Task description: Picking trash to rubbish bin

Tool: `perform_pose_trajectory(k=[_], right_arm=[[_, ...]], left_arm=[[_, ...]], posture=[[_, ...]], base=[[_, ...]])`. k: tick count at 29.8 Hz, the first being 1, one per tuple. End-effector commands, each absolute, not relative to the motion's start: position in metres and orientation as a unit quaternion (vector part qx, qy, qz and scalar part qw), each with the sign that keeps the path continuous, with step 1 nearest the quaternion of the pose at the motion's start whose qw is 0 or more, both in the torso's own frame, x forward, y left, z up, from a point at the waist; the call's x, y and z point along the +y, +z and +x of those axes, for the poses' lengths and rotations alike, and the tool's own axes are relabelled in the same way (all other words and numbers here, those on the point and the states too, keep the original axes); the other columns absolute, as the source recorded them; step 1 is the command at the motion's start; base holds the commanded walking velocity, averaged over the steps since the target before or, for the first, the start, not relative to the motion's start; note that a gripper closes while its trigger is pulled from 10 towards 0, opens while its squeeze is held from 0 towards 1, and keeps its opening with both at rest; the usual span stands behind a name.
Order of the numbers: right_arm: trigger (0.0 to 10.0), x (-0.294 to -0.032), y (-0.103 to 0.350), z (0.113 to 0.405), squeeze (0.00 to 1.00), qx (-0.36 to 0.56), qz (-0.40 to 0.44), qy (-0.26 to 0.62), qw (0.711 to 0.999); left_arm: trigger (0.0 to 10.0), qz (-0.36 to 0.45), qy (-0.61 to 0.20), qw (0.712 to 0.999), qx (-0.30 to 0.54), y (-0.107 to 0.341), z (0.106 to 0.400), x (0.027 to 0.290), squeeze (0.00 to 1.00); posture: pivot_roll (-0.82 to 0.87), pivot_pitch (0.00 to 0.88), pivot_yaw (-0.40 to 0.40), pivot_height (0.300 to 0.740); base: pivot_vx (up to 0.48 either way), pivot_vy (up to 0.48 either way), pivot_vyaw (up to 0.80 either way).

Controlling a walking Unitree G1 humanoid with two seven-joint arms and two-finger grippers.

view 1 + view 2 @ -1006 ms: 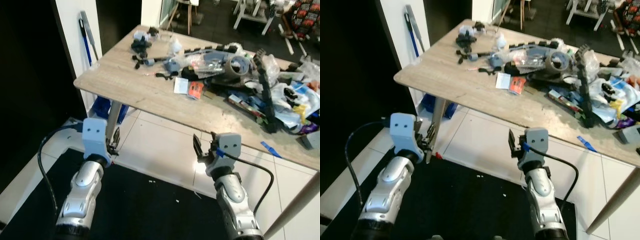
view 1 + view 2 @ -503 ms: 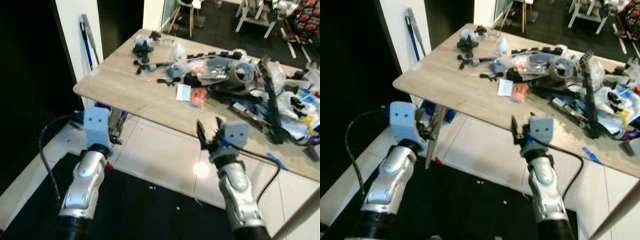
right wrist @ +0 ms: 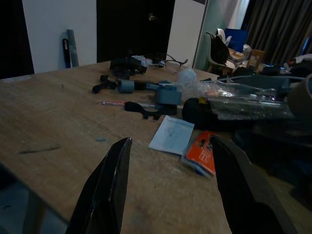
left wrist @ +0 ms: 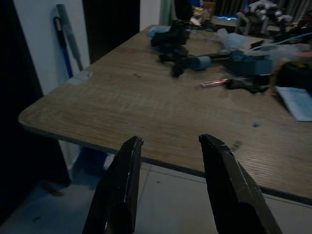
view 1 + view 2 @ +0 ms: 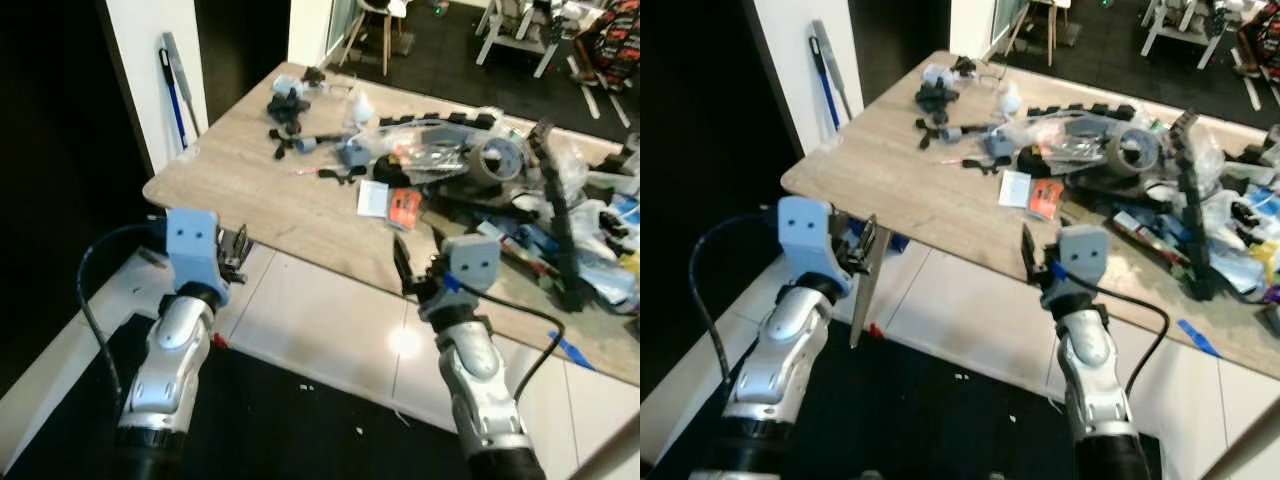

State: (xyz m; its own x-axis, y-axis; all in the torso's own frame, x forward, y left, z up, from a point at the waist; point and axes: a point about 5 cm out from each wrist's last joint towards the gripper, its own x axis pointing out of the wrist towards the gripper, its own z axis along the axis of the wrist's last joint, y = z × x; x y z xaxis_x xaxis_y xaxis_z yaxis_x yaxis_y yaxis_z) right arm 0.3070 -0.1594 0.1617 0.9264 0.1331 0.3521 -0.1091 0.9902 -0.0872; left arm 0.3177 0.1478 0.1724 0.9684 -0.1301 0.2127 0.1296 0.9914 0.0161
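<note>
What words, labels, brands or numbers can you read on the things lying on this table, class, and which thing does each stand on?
None can be read.
White paper leaflet: a faint round drawing, print too small to read.
Orange packet: pale markings, too blurred to read.
Grey tape roll and plastic bags: no legible text.

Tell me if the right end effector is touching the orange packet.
Apart. The right wrist view shows the open right end effector short of the orange packet, with bare table between its fingers.
</note>
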Motion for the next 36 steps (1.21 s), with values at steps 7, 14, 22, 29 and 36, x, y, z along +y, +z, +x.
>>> perform_pose_trajectory(k=[7,14,22,29,36], right_arm=[[10.0,-0.161,0.159,0.308,0.00,-0.170,-0.036,0.066,0.983],[10.0,-0.157,0.159,0.309,0.00,-0.167,-0.051,0.079,0.981],[10.0,-0.154,0.159,0.309,0.00,-0.168,-0.059,0.088,0.980],[10.0,-0.153,0.159,0.308,0.00,-0.167,-0.053,0.089,0.980],[10.0,-0.153,0.158,0.309,0.00,-0.164,-0.058,0.094,0.980]], left_arm=[[10.0,-0.004,-0.073,0.992,-0.101,0.170,0.317,0.143,0.00],[10.0,-0.003,-0.072,0.992,-0.101,0.171,0.317,0.144,0.00],[10.0,-0.001,-0.074,0.992,-0.101,0.171,0.318,0.143,0.00],[10.0,0.000,-0.075,0.992,-0.101,0.171,0.318,0.143,0.00],[10.0,0.001,-0.077,0.992,-0.101,0.171,0.318,0.142,0.00]], posture=[[-0.03,0.146,-0.063,0.740],[-0.03,0.144,-0.065,0.740],[-0.03,0.143,-0.064,0.740],[-0.03,0.142,-0.063,0.740],[-0.04,0.137,-0.064,0.740]], base=[[0.299,0.000,0.00],[0.298,0.000,0.00],[0.296,0.000,0.00],[0.297,0.000,0.00],[0.301,0.000,0.00]])
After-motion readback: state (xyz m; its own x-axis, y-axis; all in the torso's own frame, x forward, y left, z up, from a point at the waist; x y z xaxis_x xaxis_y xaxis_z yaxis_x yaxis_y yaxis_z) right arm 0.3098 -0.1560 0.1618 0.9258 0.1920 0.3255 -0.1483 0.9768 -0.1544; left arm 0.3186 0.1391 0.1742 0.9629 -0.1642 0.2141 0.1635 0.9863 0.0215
